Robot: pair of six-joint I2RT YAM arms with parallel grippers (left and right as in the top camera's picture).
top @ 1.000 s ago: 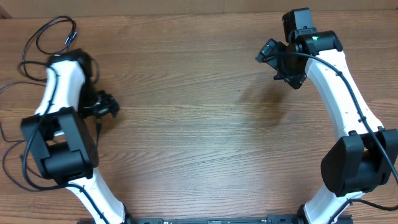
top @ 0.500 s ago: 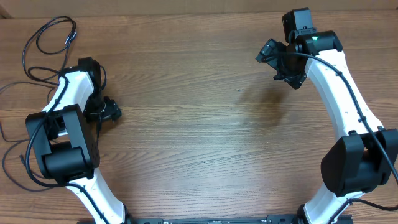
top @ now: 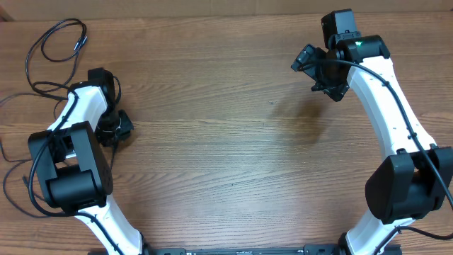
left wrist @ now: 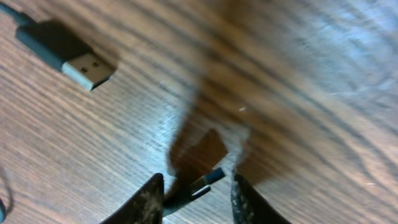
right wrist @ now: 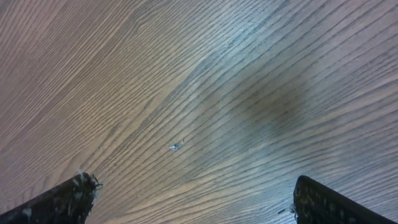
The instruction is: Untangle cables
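Thin black cables (top: 32, 51) loop over the table's far left corner and run down its left edge. My left gripper (top: 117, 127) hangs low over the wood just right of them. In the left wrist view its jaws (left wrist: 199, 182) are narrowed but still open. A thin dark cable end (left wrist: 212, 176) lies between them, close to the left finger (left wrist: 152, 196), with a gap to the right finger. A grey USB plug (left wrist: 87, 67) lies on the wood further ahead. My right gripper (top: 318, 71) is wide open (right wrist: 194, 194) over bare wood at the far right, holding nothing.
More cable (top: 13, 180) trails along the left edge beside the left arm's base (top: 71, 173). The wooden table (top: 233, 156) stretches between the two arms. A small speck (right wrist: 176, 147) lies on the wood under the right gripper.
The left gripper's jaws have closed in a good deal around the cable end, and the left wrist has shifted slightly. The right arm has not moved.
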